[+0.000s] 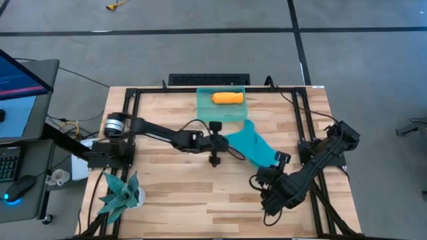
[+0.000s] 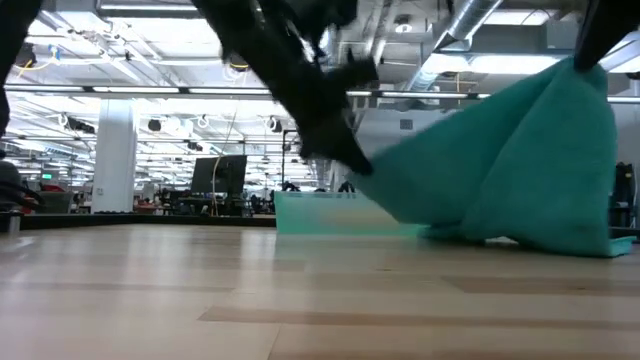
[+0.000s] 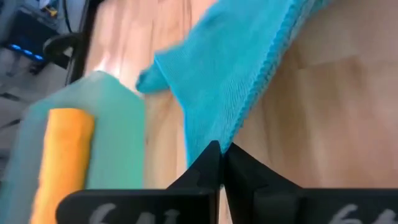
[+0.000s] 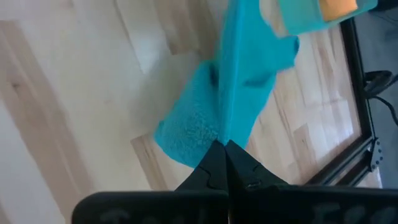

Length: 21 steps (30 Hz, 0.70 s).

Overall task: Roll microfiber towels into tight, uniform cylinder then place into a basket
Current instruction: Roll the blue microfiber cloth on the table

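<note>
The pale wooden plank worktop (image 1: 200, 200), edged by a black metal frame (image 1: 133, 100), fills the high view, and only that view lays out both arms at once. The left arm reaches from the left side toward the middle; the right arm comes in from the lower right.

The teal-blue microfiber towel (image 1: 252, 145) lies unrolled and stretched between the two arms, just in front of the basket. From above it looks like a flat slanted strip. The low view shows what the high view cannot: the towel (image 2: 510, 165) is lifted off the wood into a tent shape, high at the right, with its lower folds resting on the worktop.

The small rectangular translucent sea-green plastic basket (image 1: 207, 110) sits at the far middle of the worktop. The low view gives only its front wall (image 2: 320, 212), so its contents are hidden there. The high view and the left wrist view show the bright orange microfiber towel (image 1: 227, 98), rolled into a cylinder, lying inside it.

The left gripper (image 1: 215, 145) holds the towel's left edge; its wrist view shows the jaws pressed together on the teal hem (image 3: 219, 155). The right gripper (image 1: 279, 160) holds the opposite end, and its wrist view shows the jaws clamped on a thin fold of cloth (image 4: 222, 149).

A spiky teal plant (image 1: 120, 193) stands at the near left corner, seen only from above.
</note>
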{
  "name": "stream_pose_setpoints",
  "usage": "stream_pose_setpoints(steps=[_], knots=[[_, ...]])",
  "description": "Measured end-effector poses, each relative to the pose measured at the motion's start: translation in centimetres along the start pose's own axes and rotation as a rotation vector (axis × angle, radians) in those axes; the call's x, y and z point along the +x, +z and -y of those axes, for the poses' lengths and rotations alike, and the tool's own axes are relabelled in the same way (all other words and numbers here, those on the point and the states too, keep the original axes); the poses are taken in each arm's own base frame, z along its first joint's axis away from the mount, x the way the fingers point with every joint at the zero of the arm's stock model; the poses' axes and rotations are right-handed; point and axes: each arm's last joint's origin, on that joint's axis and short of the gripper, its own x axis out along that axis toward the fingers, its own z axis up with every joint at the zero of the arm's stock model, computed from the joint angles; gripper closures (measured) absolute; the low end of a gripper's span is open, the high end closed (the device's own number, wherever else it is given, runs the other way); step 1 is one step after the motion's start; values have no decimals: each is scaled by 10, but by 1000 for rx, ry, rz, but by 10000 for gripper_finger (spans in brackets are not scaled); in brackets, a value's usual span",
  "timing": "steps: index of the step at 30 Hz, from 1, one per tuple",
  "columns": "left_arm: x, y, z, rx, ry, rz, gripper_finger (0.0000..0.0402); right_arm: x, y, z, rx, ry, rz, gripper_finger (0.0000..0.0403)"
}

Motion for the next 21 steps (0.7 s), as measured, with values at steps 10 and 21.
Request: stream_pose_setpoints(steps=[10,21], knots=[[-164,35,-48,-112,-76,1,401,-40,17,17,-10,141,92,400],[-287,67,-76,-427,-298,-147,401,-108,55,66,22,369,280,400]])
